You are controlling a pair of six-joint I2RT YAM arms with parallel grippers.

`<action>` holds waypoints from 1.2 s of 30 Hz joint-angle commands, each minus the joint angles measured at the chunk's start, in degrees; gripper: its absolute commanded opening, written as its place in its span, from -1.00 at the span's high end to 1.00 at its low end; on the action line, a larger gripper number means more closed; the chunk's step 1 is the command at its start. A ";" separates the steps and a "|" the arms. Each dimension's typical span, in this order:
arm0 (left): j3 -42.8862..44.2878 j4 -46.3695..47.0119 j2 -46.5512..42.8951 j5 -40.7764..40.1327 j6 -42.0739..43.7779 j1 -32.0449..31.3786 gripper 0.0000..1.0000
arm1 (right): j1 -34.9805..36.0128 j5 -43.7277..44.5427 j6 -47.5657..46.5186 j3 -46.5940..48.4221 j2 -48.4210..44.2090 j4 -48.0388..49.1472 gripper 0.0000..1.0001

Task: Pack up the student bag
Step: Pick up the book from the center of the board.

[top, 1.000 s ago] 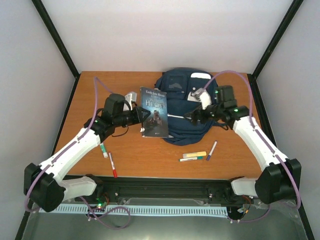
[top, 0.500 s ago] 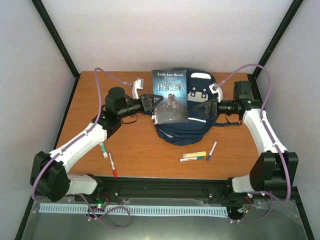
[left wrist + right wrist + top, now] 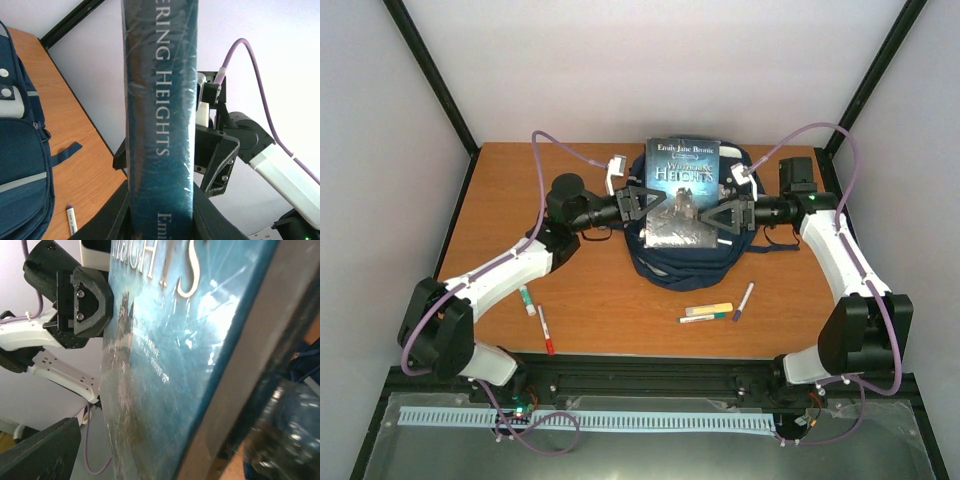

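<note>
A dark blue book, "Wuthering Heights" point(image 3: 681, 192), is held cover up in the air over the navy student bag point(image 3: 685, 262), which lies at the back middle of the table. My left gripper point(image 3: 638, 205) is shut on the book's spine edge point(image 3: 159, 125). My right gripper point(image 3: 725, 215) is at the book's opposite edge. In the right wrist view its jaws straddle that edge point(image 3: 175, 430), and one finger point(image 3: 40, 450) stands a little off the cover, so it is open. The bag's side shows in the left wrist view point(image 3: 20, 165).
On the brown table point(image 3: 500, 200), a green marker point(image 3: 527, 300) and a red marker point(image 3: 544, 330) lie at the front left. A yellow highlighter point(image 3: 708, 309), a green pen point(image 3: 703, 318) and a purple pen point(image 3: 744, 300) lie at the front right.
The left gripper carried the book up and right over the bag. The right gripper rose from the bag and closed in on the book's right edge.
</note>
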 commanded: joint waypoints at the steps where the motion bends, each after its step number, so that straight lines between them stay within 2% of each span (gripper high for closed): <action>1: 4.62 14.75 0.12 1.07 -3.72 -0.70 0.98 | 1.56 -4.05 -0.63 0.84 0.21 -1.08 -0.80; 9: 4.74 14.03 1.53 -0.73 -3.41 -0.80 0.98 | 1.95 -7.78 1.09 0.65 -0.80 -0.87 -0.54; 10: 4.90 13.95 1.88 -0.59 -3.37 -0.80 0.94 | 1.90 -8.47 1.14 0.59 -0.87 -0.99 -0.50; 13: 5.24 13.29 2.89 -0.41 -3.13 -0.80 0.65 | 1.92 -10.21 1.13 1.36 -1.13 -1.74 -0.40; 18: 4.75 12.67 4.43 -1.90 -3.18 -0.81 0.63 | 1.92 -9.93 2.87 2.12 -1.92 -1.40 -0.16; 22: 4.35 12.76 5.44 -2.66 -3.38 -0.79 0.63 | 1.89 -7.35 6.61 1.14 -2.80 1.43 -0.04; 28: 4.17 11.19 6.45 -3.42 -2.63 -0.80 0.47 | 1.39 0.18 14.08 -2.50 -5.44 9.31 0.36; 32: 3.91 10.60 7.22 -3.62 -2.25 -0.81 0.40 | 1.23 1.97 14.78 -2.98 -5.65 10.24 0.49; 34: 3.73 10.00 7.59 -3.86 -1.93 -0.80 0.33 | 1.11 2.82 15.13 -3.33 -5.65 10.63 0.57; 36: 3.47 9.12 7.70 -4.50 -1.41 -0.80 0.14 | 0.73 3.28 15.25 -3.60 -5.50 10.93 0.68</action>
